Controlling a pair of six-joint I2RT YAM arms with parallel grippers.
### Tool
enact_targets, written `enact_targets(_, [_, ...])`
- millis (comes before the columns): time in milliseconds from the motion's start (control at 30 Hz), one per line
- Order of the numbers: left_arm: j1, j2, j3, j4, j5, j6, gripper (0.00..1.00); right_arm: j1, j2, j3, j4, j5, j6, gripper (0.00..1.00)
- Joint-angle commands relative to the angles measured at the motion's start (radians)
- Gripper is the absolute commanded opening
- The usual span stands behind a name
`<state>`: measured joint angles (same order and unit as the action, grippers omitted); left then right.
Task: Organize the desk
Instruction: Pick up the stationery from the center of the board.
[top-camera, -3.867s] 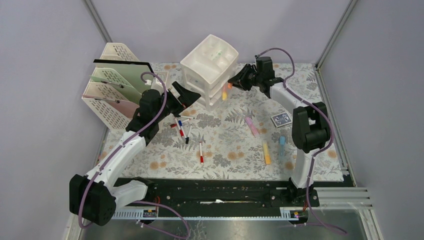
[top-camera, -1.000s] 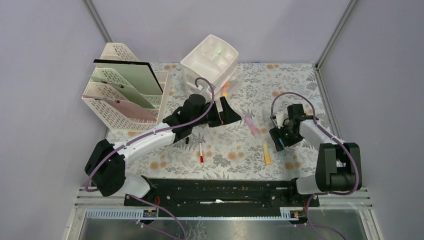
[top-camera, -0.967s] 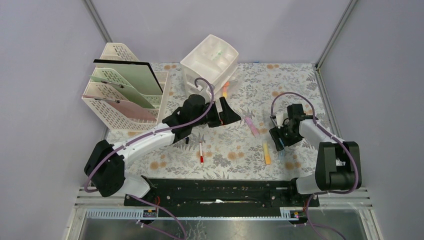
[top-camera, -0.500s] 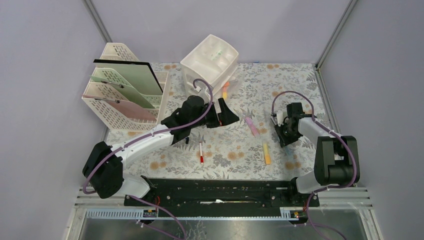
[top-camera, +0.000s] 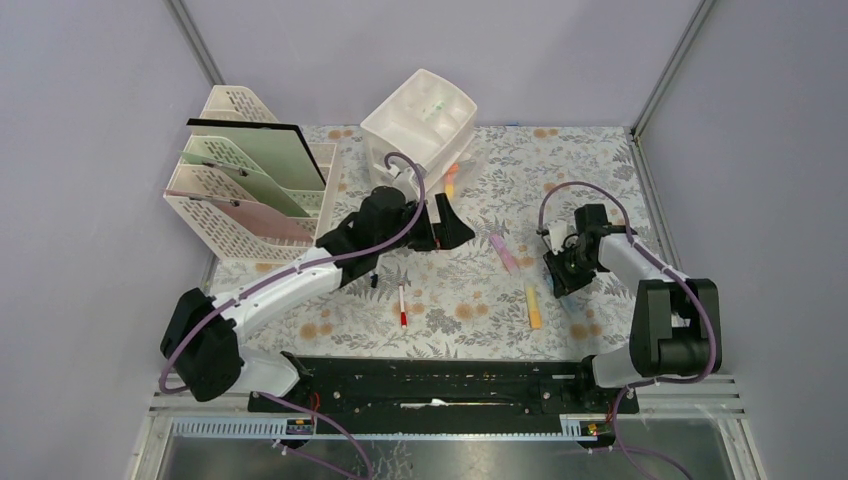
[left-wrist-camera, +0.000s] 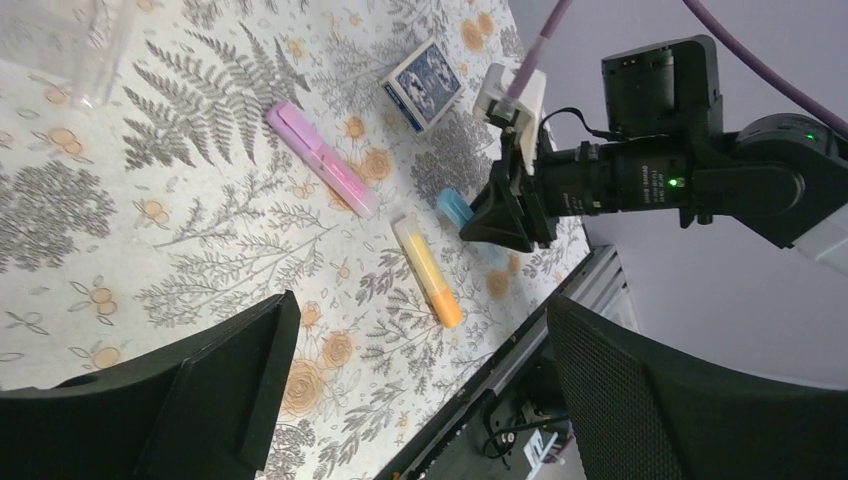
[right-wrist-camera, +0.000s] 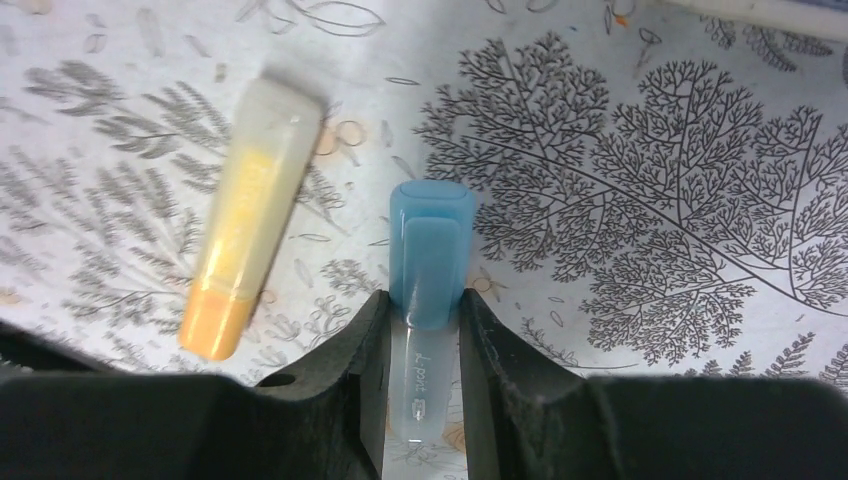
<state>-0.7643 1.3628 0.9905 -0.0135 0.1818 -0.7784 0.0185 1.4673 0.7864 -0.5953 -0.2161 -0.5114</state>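
**A:** Jaws on the left, how are they standing?

**B:** I am holding them spread wide, gripping nothing. My left gripper (top-camera: 452, 225) is hovering over the desk (top-camera: 460, 290), just in front of the drawers (top-camera: 418, 125). The rack (top-camera: 250, 190) is standing further left.

**A:** Where is the desk lying?

**B:** It is lying under both my arms, and its fern cloth is running from the rack to the right rail.

**A:** What is lying on it?

**B:** A red pen (top-camera: 402, 303) is lying near the front. To its right a pink highlighter (top-camera: 504, 251) is lying, then a yellow highlighter (top-camera: 533, 305). A blue highlighter (right-wrist-camera: 430, 250) is being held near the yellow one, not touching it.

**A:** And the right jaws?

**B:** My right gripper (right-wrist-camera: 425, 310) is reaching down to the cloth and pinching the blue highlighter by its clear body. One finger is pressing on each side, and the cap is pointing away from my wrist. A card box (left-wrist-camera: 425, 85) is lying near it.
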Motion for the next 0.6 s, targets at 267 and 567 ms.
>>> enact_targets(267, [0.064,-0.169,0.082,-0.090,-0.140,0.201,0.99,0.000,-0.069,0.269,-0.110,-0.325,-0.064,0.00])
enact_targets(567, [0.104,-0.229,0.076,-0.129,-0.205,0.238,0.99,0.007,0.104,0.551,-0.086,-0.516,0.052,0.00])
